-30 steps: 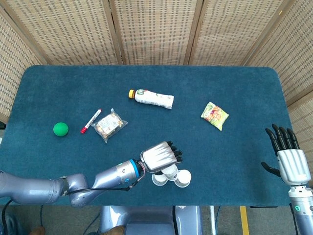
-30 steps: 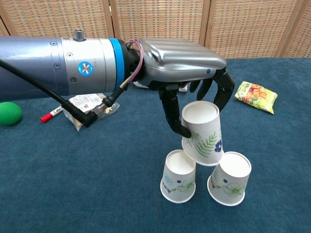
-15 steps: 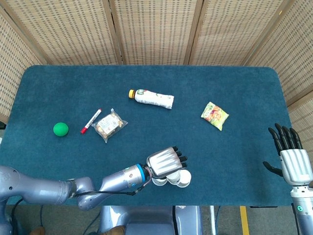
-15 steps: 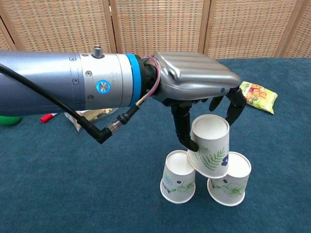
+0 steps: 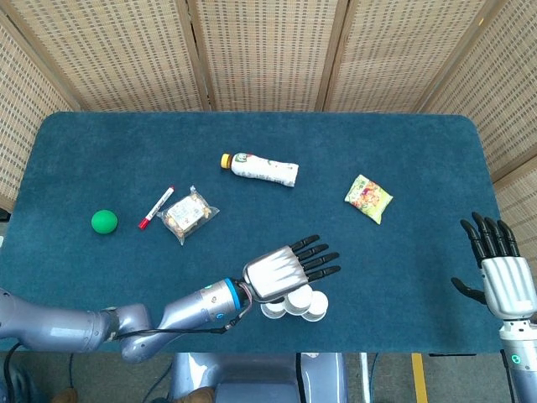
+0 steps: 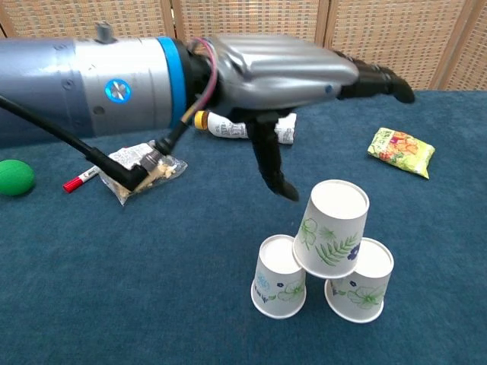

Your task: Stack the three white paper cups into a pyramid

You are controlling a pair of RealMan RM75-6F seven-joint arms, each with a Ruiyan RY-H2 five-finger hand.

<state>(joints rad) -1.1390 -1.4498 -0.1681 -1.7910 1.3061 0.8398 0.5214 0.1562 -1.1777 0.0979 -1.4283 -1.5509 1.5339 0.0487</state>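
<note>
Stacked cups [image 6: 331, 251] beneath spread, empty left hand [image 6: 285, 72].

Bare cloth fills the frame's lower right beside the cups [image 5: 294, 303], while the left hand [image 5: 285, 267] overhangs them.

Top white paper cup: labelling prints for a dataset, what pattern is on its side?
Green fern leaf with a small blue flower on the top white paper cup; clearest in the chest view.

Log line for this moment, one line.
top cup: resting tilted on two base cups | left hand: open above, not touching | right hand: open, idle | pyramid: stacked
</note>
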